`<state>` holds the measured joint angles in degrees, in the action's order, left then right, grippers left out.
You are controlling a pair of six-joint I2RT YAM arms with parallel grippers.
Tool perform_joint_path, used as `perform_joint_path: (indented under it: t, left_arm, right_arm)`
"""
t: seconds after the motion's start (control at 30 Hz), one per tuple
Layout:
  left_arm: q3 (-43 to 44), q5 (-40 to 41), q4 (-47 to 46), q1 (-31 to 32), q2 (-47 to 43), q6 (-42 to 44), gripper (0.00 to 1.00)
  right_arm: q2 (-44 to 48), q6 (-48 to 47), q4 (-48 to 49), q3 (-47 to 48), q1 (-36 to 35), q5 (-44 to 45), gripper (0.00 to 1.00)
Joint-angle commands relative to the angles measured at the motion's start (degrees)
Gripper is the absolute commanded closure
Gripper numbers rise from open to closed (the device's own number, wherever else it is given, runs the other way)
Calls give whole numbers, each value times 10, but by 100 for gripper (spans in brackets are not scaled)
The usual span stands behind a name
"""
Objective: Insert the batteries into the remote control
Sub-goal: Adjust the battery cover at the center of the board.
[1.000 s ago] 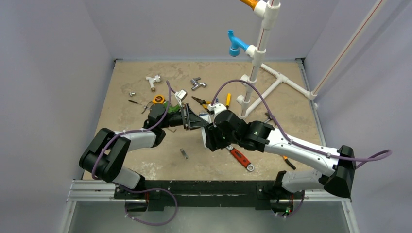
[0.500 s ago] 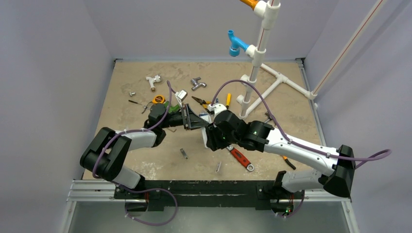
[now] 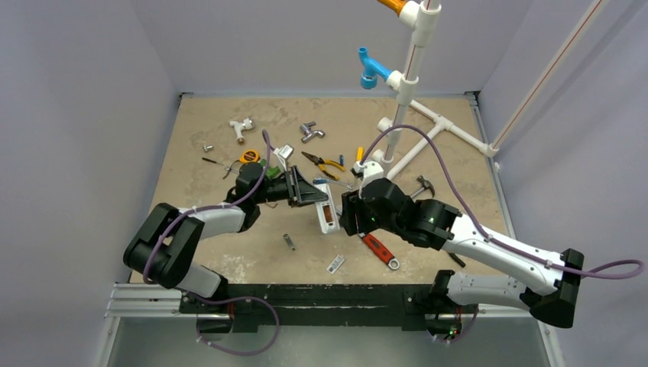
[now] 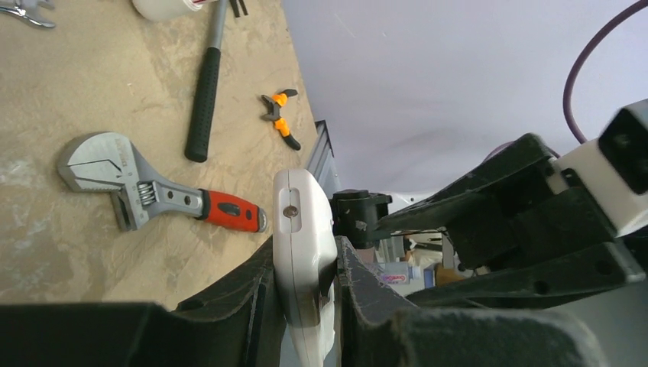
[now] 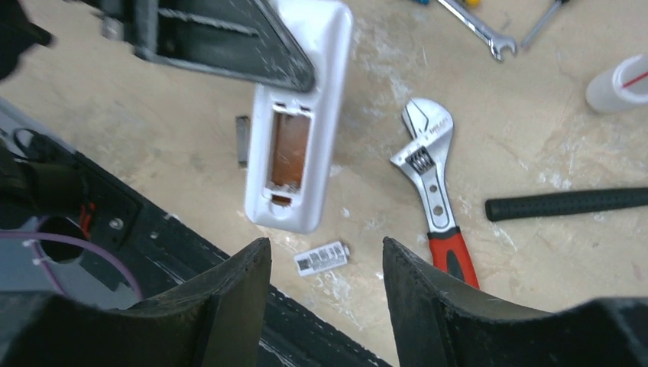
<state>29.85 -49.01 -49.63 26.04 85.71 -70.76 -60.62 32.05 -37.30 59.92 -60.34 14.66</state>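
My left gripper (image 3: 312, 196) is shut on the upper end of the white remote control (image 3: 326, 211) and holds it above the table. Its fingers clamp the remote's sides in the left wrist view (image 4: 304, 229). The back of the remote (image 5: 299, 115) faces the right wrist camera, and its battery recess (image 5: 289, 149) is open and shows no cells. My right gripper (image 3: 346, 217) is open and empty, just right of the remote. A small white labelled cover (image 5: 322, 258) lies on the table under the right gripper (image 5: 325, 256). A tiny blue piece (image 3: 341, 159), perhaps a battery, lies beyond the remote.
A red-handled wrench (image 3: 380, 250) lies right of the cover and also shows in the right wrist view (image 5: 432, 191). A small silvery metal piece (image 3: 288, 241) lies to the left. A hammer (image 3: 420, 186), pliers (image 3: 325, 162) and a white pipe stand (image 3: 397, 122) are behind. The table's front edge is close.
My right gripper has pulled back to the right, away from the remote. The small white cover has dropped to the table near the front edge, and the recess now shows open.
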Motion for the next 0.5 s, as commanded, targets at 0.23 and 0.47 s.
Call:
perform_joint_path:
  t: [0.23,0.47]
  left_arm:
    - [8,66,178,-43,-124,86,100]
    - [14,74,292,-100,-210,124,100]
  right_arm:
    - [-8,9,46,-131,0,-67,64]
    - [-61,-24,155,-196,-38,-133,100]
